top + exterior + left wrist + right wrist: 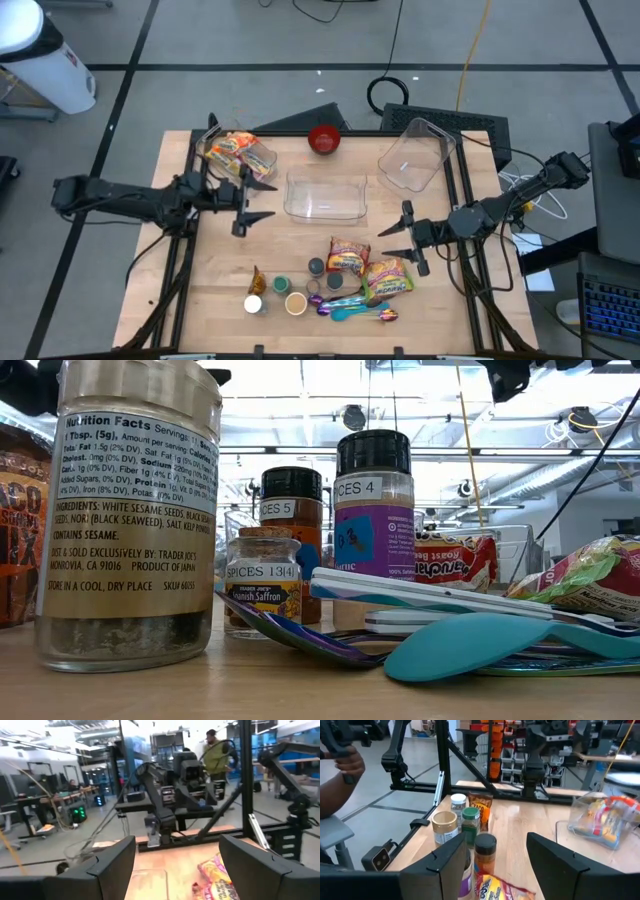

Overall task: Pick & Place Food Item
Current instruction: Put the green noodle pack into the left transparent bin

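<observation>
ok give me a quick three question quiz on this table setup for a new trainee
1. True or false: the red bowl sits inside the clear tray at the table's centre.
2. Multiple choice: the left gripper is A) shut on a snack bag, B) open and holding nothing, C) out of view.
3. Fill in: the teal spoon lies at the table's front edge, next to the spice ____.

Key
1. False. The bowl stands on the table beyond the tray, which holds nothing.
2. B. The right gripper is open too, near the snack bags.
3. Jars.
</observation>
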Available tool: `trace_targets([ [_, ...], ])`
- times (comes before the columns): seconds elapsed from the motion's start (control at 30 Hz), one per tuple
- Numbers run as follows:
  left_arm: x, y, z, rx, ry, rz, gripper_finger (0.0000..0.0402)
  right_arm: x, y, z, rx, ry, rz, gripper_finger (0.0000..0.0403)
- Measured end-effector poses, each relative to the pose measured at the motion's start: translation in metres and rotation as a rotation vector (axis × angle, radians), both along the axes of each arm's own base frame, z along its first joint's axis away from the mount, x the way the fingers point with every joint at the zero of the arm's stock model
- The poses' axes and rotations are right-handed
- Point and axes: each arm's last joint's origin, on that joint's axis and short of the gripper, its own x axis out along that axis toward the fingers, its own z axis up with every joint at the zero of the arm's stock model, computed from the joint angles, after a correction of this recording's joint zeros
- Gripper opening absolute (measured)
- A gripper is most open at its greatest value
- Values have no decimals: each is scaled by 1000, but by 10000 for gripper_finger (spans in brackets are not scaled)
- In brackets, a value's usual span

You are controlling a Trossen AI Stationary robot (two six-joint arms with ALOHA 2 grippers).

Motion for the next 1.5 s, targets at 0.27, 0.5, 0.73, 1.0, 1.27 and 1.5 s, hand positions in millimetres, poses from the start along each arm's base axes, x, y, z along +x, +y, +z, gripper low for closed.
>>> trace_targets([
  [0.27, 10, -2, -8, 2, 61, -12, 296, -10, -4, -23, 244, 312, -52, 218],
  [0.5, 12, -1, -9, -3, 69, 39, 296, -31, -4, -48, 562, 776, -77, 228],
  [0.73, 12, 0, -9, -18, 65, 69, 296, -46, 5, -57, 793, 993, -207, 220],
  [1.0, 12, 0, -9, -18, 64, 72, 296, -53, 13, -94, 980, 979, -238, 215],
  [1.27, 12, 0, -9, -18, 65, 73, 296, -62, 7, -136, 1139, 936, -210, 214],
  [1.5, 12, 0, -9, -18, 65, 73, 296, -62, 7, -138, 1142, 905, -163, 199],
])
